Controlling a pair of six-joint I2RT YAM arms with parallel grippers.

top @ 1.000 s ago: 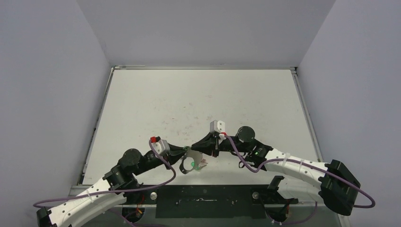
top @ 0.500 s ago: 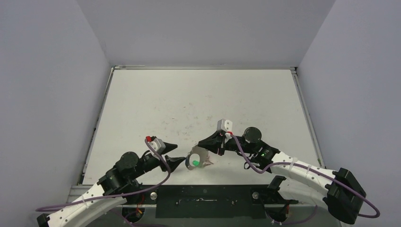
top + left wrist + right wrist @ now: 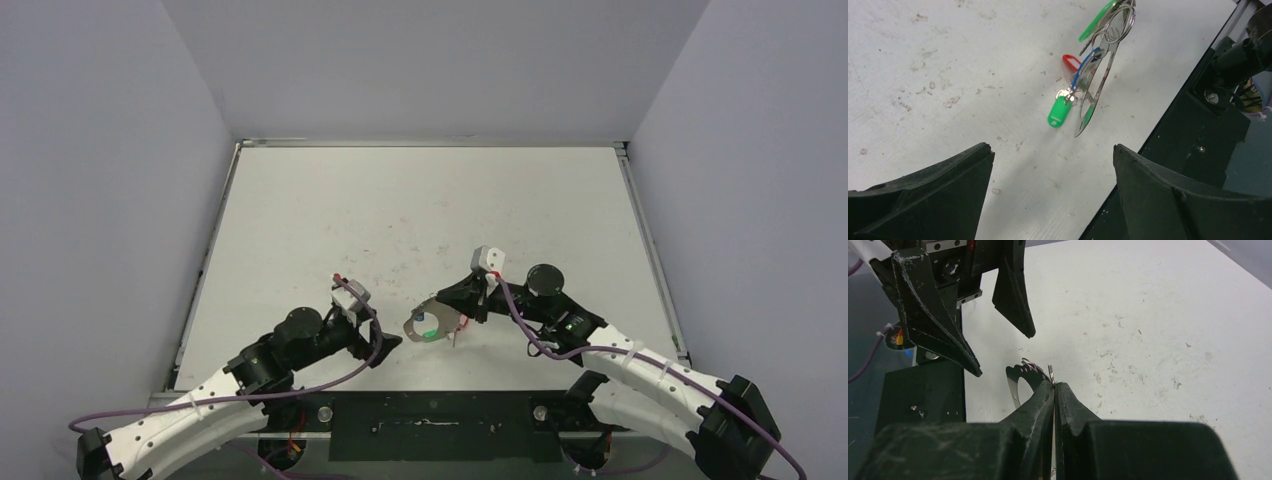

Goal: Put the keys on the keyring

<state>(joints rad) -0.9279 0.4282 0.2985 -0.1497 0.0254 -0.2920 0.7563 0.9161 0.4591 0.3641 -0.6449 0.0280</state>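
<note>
Since a second ago the left fingers (image 3: 385, 343) have gone from closed at the keyring (image 3: 432, 318) to spread wide. They have backed off toward the near edge of the desk (image 3: 400, 200), and the ring has travelled a little rightward with the right arm.

Left side: the fingers gape and hold nothing. They point at the ring from just beside it with bare desk between them. We read this as a release after a threading attempt, with the arm standing clear so its wrist view can check the result.

Middle: the keyring hangs tilted, edge-on to the left wrist view. We cannot tell how near its lower end is to the desk or whether it touches. The keys (image 3: 1066, 94) dangle from its wire loops. One green tag (image 3: 1059, 111) is low, a blue tag (image 3: 1083, 70) sits above it, and a second green one hangs near the top. A red tag (image 3: 1073, 61) shows behind the ring, but we cannot tell if it hangs from a loop or lies loose on the desk.

Right side: the right fingers (image 3: 1053, 390) are pressed fully together, pinching the ring at its upper rim by a wire loop. Holding it up from the top lets the keys hang free and keeps the loops facing the left arm.

Our judgement is that most keys are on and the red one needs checking.
</note>
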